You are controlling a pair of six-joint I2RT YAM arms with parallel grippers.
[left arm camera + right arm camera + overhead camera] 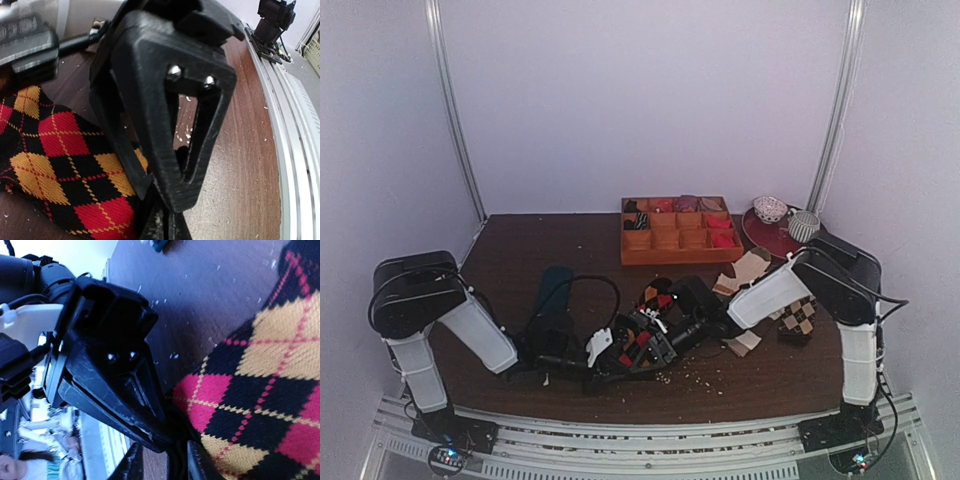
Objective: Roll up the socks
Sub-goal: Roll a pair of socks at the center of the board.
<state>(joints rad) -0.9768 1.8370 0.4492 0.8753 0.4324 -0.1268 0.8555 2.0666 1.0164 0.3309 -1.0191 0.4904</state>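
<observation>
The socks [654,298], black knit with red and orange diamonds, lie bunched at the table's front middle, and both grippers meet on them. My left gripper [618,356] reaches in from the left. Its fingers [167,226] are pressed together on the black edge of the socks [60,150], and the right wrist view shows its tip [168,440] buried in that edge. My right gripper [667,338] comes in from the right and is open. Its two fingers [200,467] stand apart either side of the dark edge of the socks [260,390]. Seen from the left wrist, the right gripper [160,197] looms directly over my left fingers.
An orange compartment tray [680,259] holding small items stands at the back, with a red plate [765,238] and bowls to its right. A dark teal sock [552,292] lies left of centre. A brown-and-beige argyle sock [799,318] lies right. Crumbs dot the wood.
</observation>
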